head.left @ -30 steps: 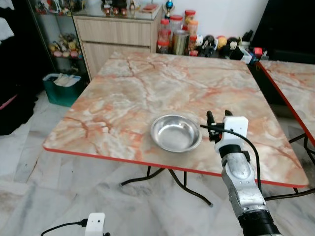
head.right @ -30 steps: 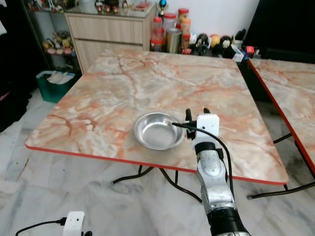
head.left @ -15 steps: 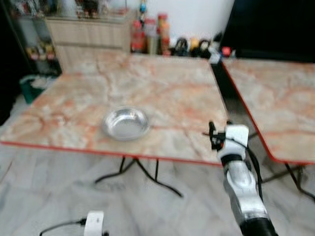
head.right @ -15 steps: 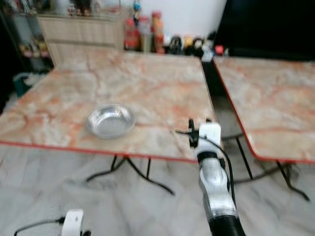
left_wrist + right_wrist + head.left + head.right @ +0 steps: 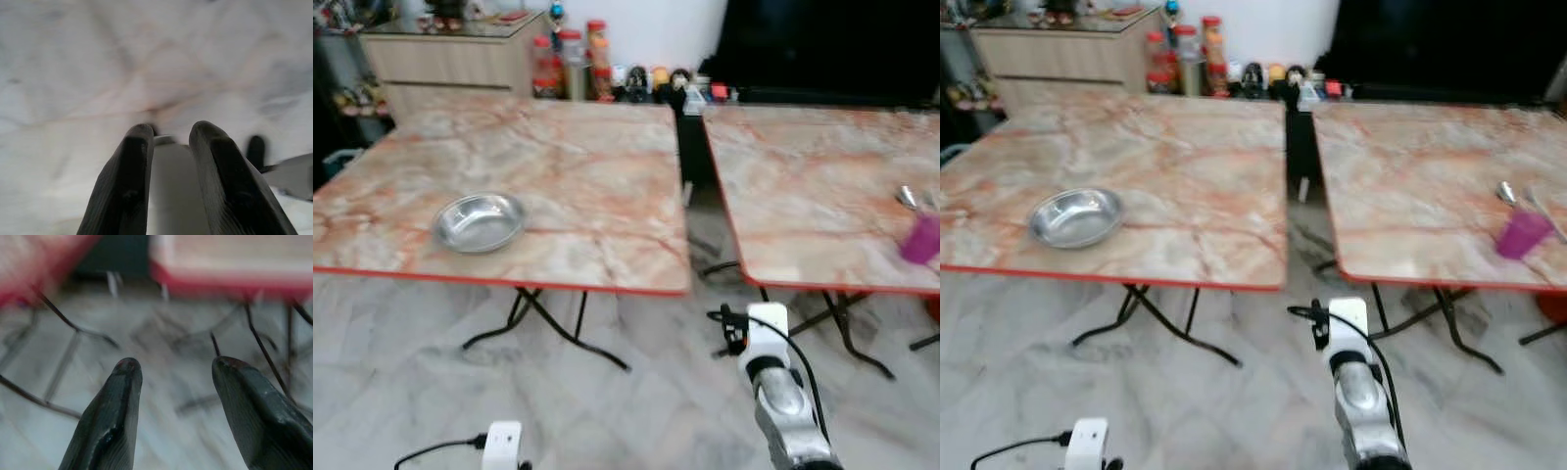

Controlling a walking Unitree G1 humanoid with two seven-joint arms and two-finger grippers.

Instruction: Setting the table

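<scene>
A steel bowl (image 5: 479, 221) sits empty near the front edge of the left marble table (image 5: 597, 186). On the right marble table (image 5: 803, 186), at its far right, stand a purple cup (image 5: 921, 238) and a spoon (image 5: 905, 197) behind it. My right gripper (image 5: 729, 329) is held over the floor in front of the gap between the two tables, about level with their tops. Its fingers (image 5: 112, 421) are open with nothing between them. My left gripper (image 5: 171, 132) hangs idle over the pale floor, its fingers slightly apart and empty.
Folding metal legs (image 5: 548, 328) stand under both tables, and a narrow gap (image 5: 690, 186) separates them. A wooden cabinet (image 5: 450, 59) and a row of jars and bottles (image 5: 570, 73) line the back wall. Marble floor (image 5: 626, 411) lies in front.
The camera has swung right: the bowl has slid to the left of the picture and the second table with the cup has come into view. My right gripper, earlier beside the bowl, is now over the floor.
</scene>
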